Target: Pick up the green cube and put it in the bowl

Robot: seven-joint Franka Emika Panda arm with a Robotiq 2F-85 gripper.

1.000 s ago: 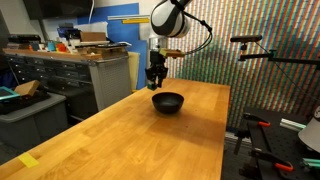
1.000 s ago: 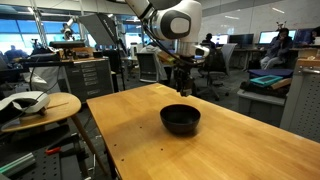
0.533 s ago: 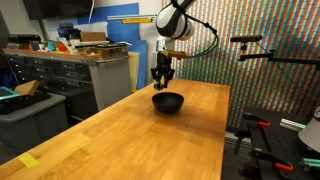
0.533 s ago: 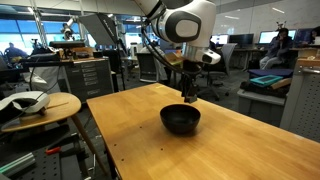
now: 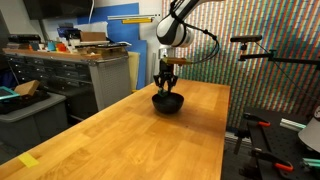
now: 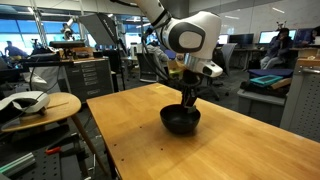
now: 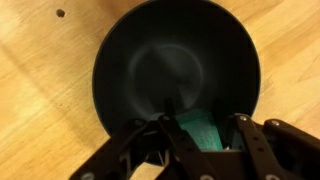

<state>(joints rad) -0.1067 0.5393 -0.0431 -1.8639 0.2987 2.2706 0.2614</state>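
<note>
No legible text (screens, labels too blurred).

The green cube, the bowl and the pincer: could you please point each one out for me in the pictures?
green cube (image 7: 205, 130): wrist view, on its visible green face.
bowl (image 6: 178, 124): in an exterior view, on its outer front wall.
pincer (image 6: 187, 101): in an exterior view, midway between its fingertips, just over the bowl.

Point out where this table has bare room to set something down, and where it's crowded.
Most of the table is bare: the long stretch between the bowl and the yellow tape at the near corner. Crowded only at the bowl, where the gripper hangs with the cube.
</note>
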